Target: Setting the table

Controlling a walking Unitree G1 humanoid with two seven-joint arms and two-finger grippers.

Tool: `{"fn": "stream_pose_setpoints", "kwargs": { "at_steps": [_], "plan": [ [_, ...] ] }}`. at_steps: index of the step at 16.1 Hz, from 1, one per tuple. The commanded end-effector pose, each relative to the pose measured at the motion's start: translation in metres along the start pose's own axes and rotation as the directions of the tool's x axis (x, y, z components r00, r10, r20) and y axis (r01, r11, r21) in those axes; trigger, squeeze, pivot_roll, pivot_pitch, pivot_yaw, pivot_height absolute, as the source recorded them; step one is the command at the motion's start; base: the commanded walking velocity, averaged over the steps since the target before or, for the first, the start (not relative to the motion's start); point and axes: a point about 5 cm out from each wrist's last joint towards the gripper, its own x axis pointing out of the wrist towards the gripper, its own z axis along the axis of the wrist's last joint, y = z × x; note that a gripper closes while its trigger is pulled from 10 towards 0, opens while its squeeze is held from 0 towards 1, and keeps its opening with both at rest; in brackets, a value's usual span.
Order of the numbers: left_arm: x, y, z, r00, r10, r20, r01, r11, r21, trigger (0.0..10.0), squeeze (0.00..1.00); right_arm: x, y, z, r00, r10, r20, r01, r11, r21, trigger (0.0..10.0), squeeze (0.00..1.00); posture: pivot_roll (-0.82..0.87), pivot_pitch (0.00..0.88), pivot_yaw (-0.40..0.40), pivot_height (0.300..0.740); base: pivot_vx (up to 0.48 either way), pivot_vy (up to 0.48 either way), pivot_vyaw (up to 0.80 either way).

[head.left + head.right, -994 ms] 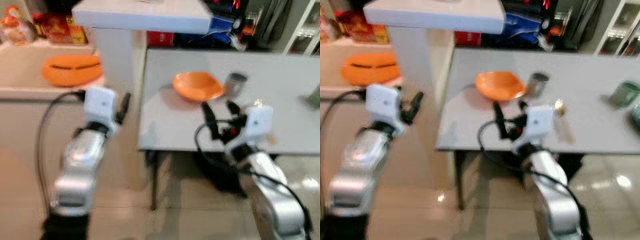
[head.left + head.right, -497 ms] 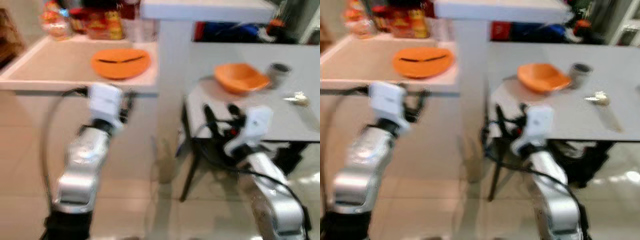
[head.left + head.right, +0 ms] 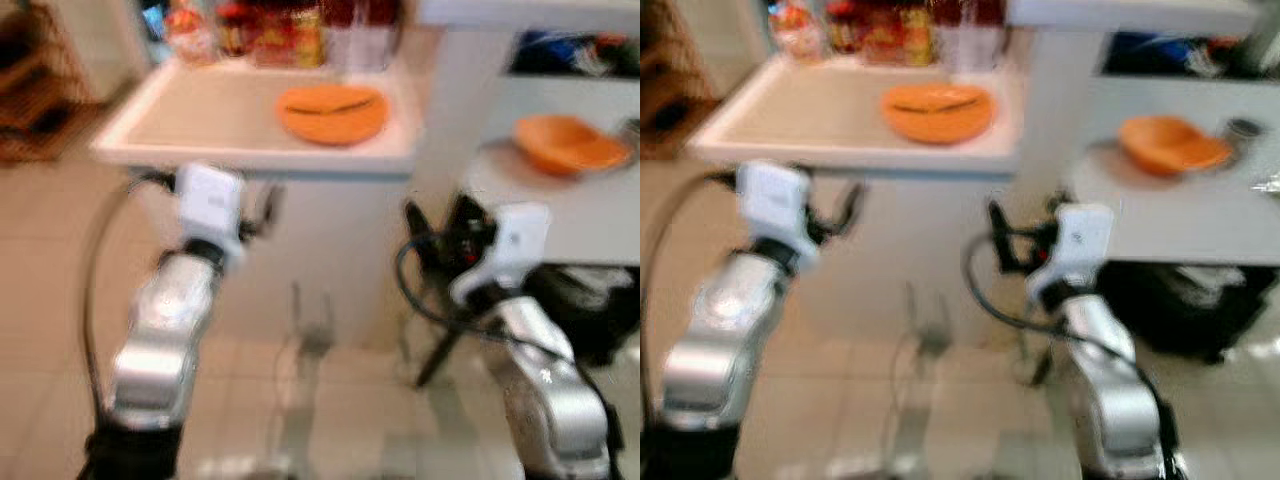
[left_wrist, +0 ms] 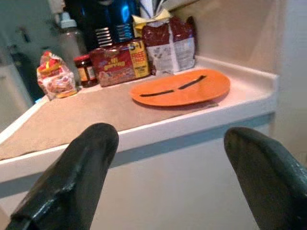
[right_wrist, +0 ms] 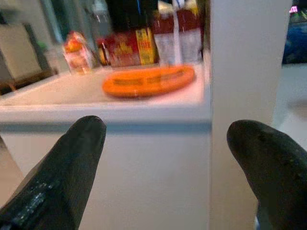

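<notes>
Robot is facing the beige worktop (image 3: 200,120) with both arms raised in front of it, nothing in either pincer

Left pincer (image 4: 168,163): fingers spread wide, empty, held short of the worktop's front edge and aimed across it. Right pincer (image 5: 168,163): also spread wide and empty, pointed at the same edge, close to the white pillar (image 5: 244,72) at that end

Flat round orange plate with two dark strips lying on it (image 4: 180,87) sits on the worktop near its front corner, beside the pillar. The strips look like chopsticks, but blur makes that a guess. Behind it along the back: red food packets and jars (image 4: 115,62), a clear bottle (image 4: 69,36), a small bag of snacks (image 4: 55,74)

To the robot's right, the grey table (image 3: 1180,225) carries a shallow orange bowl (image 3: 1170,145), with a small metal cup (image 3: 1243,128) just beside it. The bowl on the table looks like part of the setting; the plate on the worktop reads as the next item to go over

Pincers wide and level with the worktop edge fits a pre-grasp stance for the plate. The plate is flat and low-rimmed, so it needs a rim pinch, and the loose strips could slide off if it tilts

Head views are motion-blurred, so fine detail is unreliable
</notes>
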Motion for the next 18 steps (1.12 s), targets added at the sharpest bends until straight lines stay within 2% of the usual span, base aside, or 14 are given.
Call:
{"fn": "stream_pose_setpoints", "kwargs": {
  "at_steps": [1, 2, 5, 7, 10, 18],
  "plan": [
    [0.000, 0.006, 0.004, 0.999, 0.030, 0.014, -0.030, 1.000, 0.007, 10.0, 0.00, 0.001, 0.001, 0.007, 1.000, -0.008, 0.030, 0.008, 1.000, -0.014, 10.0, 0.75, 0.03, 0.022, -0.018, 0.740, 0.000, 0.480, 0.00],
    [0.000, 0.006, 0.006, 0.999, 0.033, 0.034, -0.033, 0.999, -0.005, 10.0, 0.00, 0.003, 0.000, 0.007, 0.999, -0.019, 0.028, 0.020, 0.999, -0.030, 10.0, 0.00, 0.03, 0.022, -0.018, 0.740, 0.000, 0.000, 0.00],
    [0.002, 0.006, 0.008, 0.999, 0.025, 0.032, -0.025, 1.000, -0.007, 10.0, 0.00, 0.006, 0.000, 0.010, 0.999, -0.027, 0.030, 0.028, 0.999, -0.047, 10.0, 0.00, 0.02, 0.017, -0.018, 0.740, 0.000, 0.000, 0.00],
    [0.004, 0.006, 0.015, 0.996, 0.021, 0.084, -0.018, 0.999, -0.028, 10.0, 0.00, 0.009, 0.000, 0.016, 0.999, -0.019, 0.044, 0.020, 0.999, -0.029, 10.0, 0.00, 0.02, 0.013, -0.019, 0.740, 0.000, 0.000, -0.20],
    [0.003, 0.006, 0.016, 0.996, 0.024, 0.085, -0.022, 0.999, -0.024, 10.0, 0.00, 0.016, 0.000, 0.019, 0.999, -0.016, 0.047, 0.018, 0.999, -0.035, 10.0, 0.00, 0.04, 0.011, -0.031, 0.740, 0.265, 0.000, -0.52],
    [-0.002, 0.009, 0.016, 0.996, 0.014, 0.083, -0.014, 1.000, -0.005, 10.0, 0.00, 0.027, 0.004, 0.021, 0.999, 0.024, 0.043, -0.022, 0.999, -0.047, 10.0, 0.00, 0.06, 0.000, -0.047, 0.740, 0.370, 0.000, 0.00]
  ]
}}
